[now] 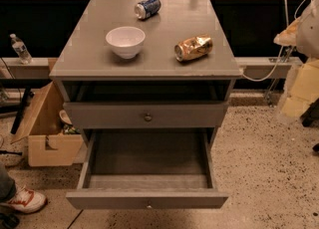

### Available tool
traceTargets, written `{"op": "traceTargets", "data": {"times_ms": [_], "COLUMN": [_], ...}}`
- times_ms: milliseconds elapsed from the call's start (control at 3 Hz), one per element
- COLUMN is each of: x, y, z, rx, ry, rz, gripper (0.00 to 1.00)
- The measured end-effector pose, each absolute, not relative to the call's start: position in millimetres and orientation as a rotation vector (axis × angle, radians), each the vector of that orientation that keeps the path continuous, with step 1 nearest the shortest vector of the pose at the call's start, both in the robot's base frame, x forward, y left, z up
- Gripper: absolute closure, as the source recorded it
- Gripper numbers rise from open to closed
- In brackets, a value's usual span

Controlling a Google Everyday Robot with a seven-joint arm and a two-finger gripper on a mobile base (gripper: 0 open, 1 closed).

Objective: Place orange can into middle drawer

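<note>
here, orange can [193, 47] lies on grey tabletop [164, 29]; middle drawer [149, 198] open above speckled floor [264, 163]; gripper [300, 76] far right, state unclear.

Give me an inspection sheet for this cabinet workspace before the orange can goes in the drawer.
Surface: grey cabinet top, holding three items.
Job's things: orange can on its side, right of the bowl; middle drawer pulled out, nothing seen inside.
Clutter: white bowl; blue-and-silver can on its side at the back.
Grippers: gripper at the right edge, off the cabinet, apart from the can.
Cables: white cable hanging right of the cabinet.
Surroundings: cardboard box, water bottle, shoe, all left.
</note>
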State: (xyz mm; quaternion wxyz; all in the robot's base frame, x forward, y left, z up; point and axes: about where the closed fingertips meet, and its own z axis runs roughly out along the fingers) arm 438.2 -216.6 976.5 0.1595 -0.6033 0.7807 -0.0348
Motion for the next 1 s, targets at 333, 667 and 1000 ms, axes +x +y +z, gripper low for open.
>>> {"op": "traceTargets", "data": {"times_ms": [333,667,1000], "x": [438,463,511], "y": [-217,-210,-197], "z": [976,974,968], "rx": [-1.724,-1.776,-1.859], "ry": [2.231,2.143,1.987], "rz": [-0.099,-0.079,-0.046], "gripper": [0.00,0.00,0.00]}}
